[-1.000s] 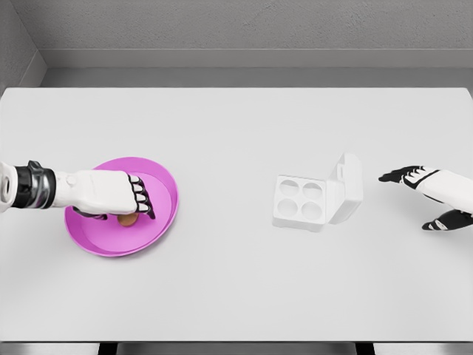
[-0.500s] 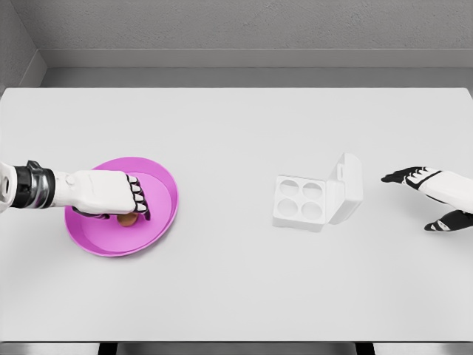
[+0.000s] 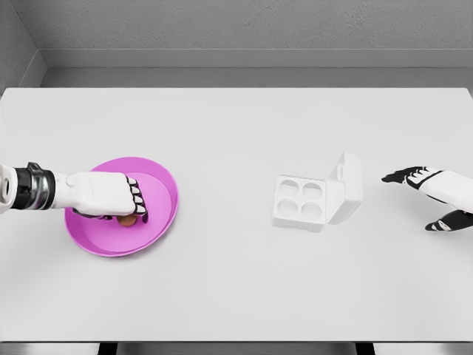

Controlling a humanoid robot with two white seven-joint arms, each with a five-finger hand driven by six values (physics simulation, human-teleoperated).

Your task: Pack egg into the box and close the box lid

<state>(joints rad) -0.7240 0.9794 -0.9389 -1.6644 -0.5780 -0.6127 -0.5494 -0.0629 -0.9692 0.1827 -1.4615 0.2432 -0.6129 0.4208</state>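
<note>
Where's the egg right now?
In the head view, the egg lies in the pink plate at table left, under the left hand.

Your left robot hand (image 3: 111, 195) has pulled back a little toward the left over the pink plate (image 3: 159, 222), and its fingers (image 3: 137, 207) have curled tighter down around the brown egg (image 3: 128, 220), which now shows less beneath them. Your right robot hand (image 3: 432, 196) has slid slightly toward the right edge, a touch farther from the white box (image 3: 301, 201).
</note>
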